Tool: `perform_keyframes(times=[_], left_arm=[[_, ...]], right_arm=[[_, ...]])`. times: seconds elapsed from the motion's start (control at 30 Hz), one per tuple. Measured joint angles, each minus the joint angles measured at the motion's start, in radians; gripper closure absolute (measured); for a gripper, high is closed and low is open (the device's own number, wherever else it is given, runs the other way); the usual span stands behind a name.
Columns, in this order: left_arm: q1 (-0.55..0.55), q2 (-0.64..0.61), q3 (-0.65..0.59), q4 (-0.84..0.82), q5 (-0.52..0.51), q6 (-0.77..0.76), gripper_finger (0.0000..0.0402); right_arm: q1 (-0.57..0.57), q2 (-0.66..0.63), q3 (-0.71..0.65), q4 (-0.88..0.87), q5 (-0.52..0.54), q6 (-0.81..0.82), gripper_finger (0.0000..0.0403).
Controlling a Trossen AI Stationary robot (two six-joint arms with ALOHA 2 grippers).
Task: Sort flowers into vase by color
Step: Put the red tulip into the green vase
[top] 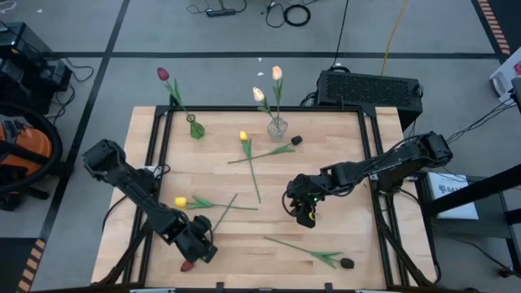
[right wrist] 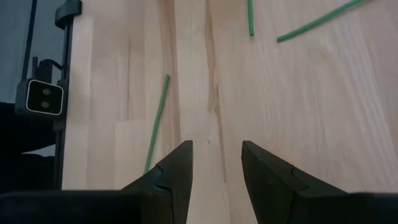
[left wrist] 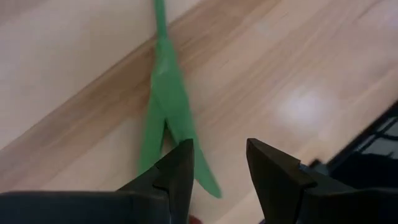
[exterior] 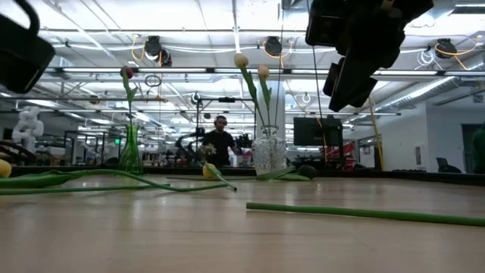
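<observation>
A green vase (top: 195, 129) at the far left holds one dark red tulip (top: 163, 74). A clear vase (top: 277, 126) at the far middle holds two cream-peach tulips (top: 259, 94). Loose on the table lie two yellow tulips (top: 180, 201) (top: 242, 136) and two dark-headed ones (top: 296, 140) (top: 347, 263). A dark red tulip (top: 187, 265) lies at the near left. My left gripper (top: 199, 247) stands open over its leaves (left wrist: 165, 106), fingers pointing steeply down; whether they touch, I cannot tell. My right gripper (top: 305, 215) hangs open above bare wood (right wrist: 217, 146) right of centre.
A black box (top: 370, 85) stands behind the table's far right corner. Dark frame rails (top: 155, 138) run along the table's left and right sides. A small camera (right wrist: 45, 98) sits at the table's edge. A person (exterior: 220, 140) stands in the room beyond.
</observation>
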State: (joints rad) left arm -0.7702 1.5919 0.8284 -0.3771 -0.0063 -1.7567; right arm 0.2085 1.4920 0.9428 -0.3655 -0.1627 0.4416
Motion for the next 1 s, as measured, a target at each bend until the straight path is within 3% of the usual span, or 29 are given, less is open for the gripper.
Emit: perform_keyframes(times=[0.77, 1.0], left_arm=[[0.006, 0.036, 0.0, 0.056, 0.033, -0.009, 0.0246], [0.015, -0.032, 0.067, -0.04, -0.068, 0.058, 0.0246]], right_arm=[[-0.022, 0.0, 0.0, 0.037, -0.027, 0.018, 0.0273], [-0.022, 0.0, 0.0, 0.056, -0.027, 0.018, 0.0273]])
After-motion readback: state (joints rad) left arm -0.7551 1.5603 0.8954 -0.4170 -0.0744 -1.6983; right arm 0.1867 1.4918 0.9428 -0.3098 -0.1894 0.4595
